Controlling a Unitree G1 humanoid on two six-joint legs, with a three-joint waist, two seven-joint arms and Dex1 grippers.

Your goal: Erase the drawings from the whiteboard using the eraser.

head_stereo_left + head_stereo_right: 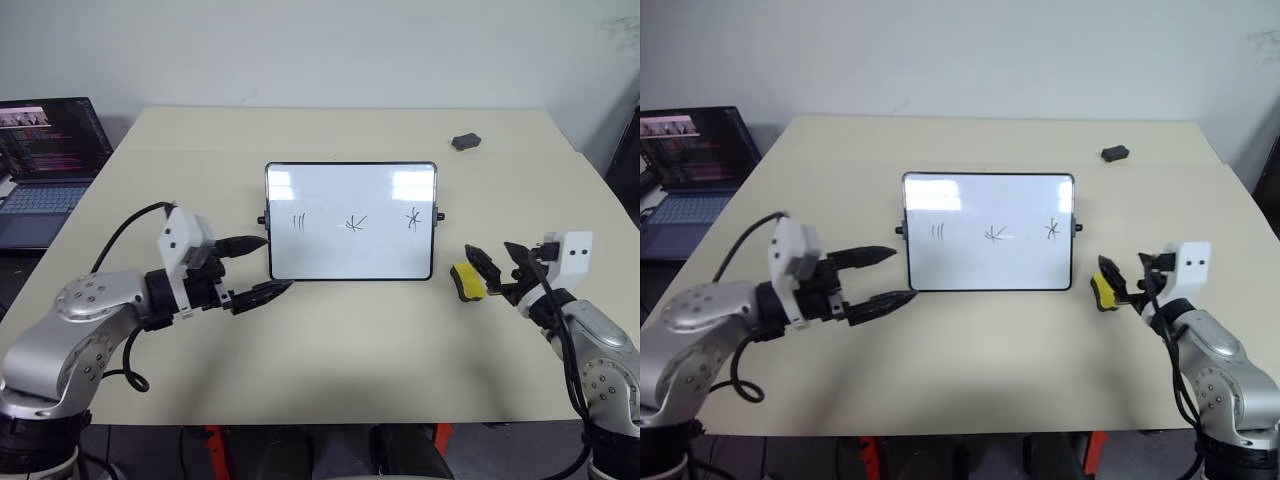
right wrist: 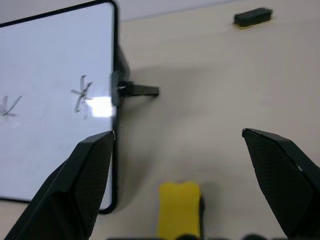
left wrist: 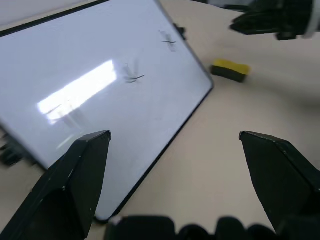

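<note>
Right now our right tool [image 1: 495, 268], jaws spread and empty, points at the eraser [image 1: 467, 281] just ahead, lying lengthwise toward it beside the whiteboard [image 1: 350, 221]; our left tool [image 1: 258, 268] is also open, farther off.

A wide beige table [image 1: 330, 360] stands against a pale wall [image 1: 330, 50]. Near its far right corner lies a small dark grey lump [image 1: 466, 142], alone on the bare top. Off the table's left edge an open laptop [image 1: 45, 165] sits lower down, its screen lit with lines of text.
</note>
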